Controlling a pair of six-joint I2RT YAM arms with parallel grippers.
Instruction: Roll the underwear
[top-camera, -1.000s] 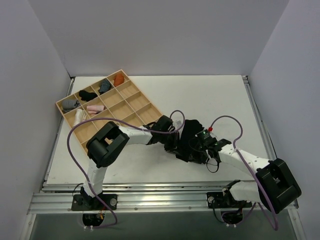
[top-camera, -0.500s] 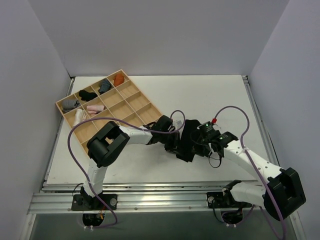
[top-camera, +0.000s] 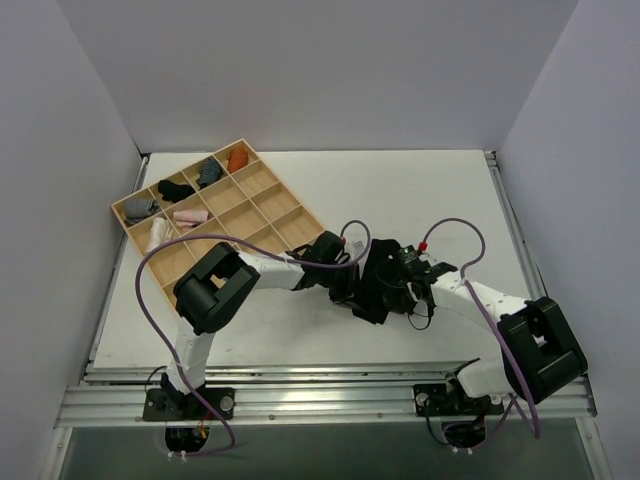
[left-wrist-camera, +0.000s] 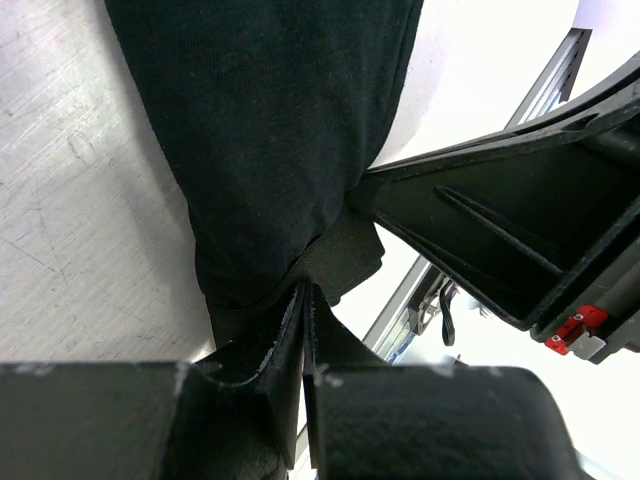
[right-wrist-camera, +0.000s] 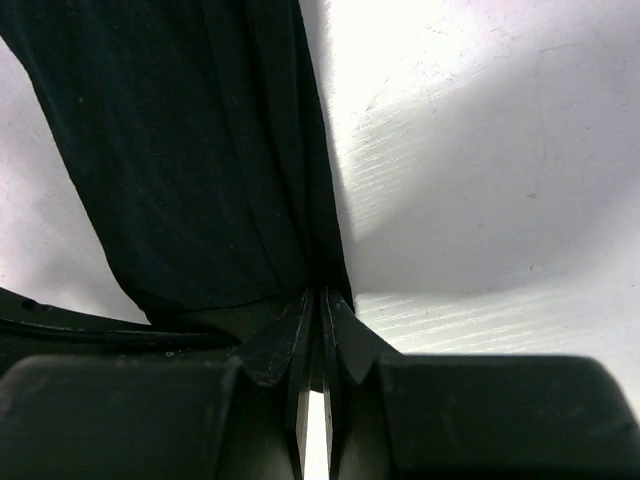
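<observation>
Layout: the underwear (top-camera: 377, 283) lies on the surface (top-camera: 430, 190) between the left tool (top-camera: 350, 287) and the right tool (top-camera: 402, 290), touching both.
Underwear: plain black fabric, gathered into a narrow band that stretches away from each tool's tips; its near edge is bunched where the tools meet it.
Left tool: fingers pressed almost together, with a fold of the underwear pinched between the tips, as the left wrist view shows.
Right tool: fingers likewise nearly closed, clamping a fold of the same fabric at the tips, as the right wrist view shows.
Tool spacing: the two tools sit close, face to face across the garment; a black part of the right tool appears just beside the left tool's grip.
Tray (top-camera: 133, 232): wooden, divided into compartments, right beside the left tool, on its outer far side.
Bundles (top-camera: 190, 215): small rolled pieces, grey, black, pink and orange, in the tray compartments farthest from both tools.
</observation>
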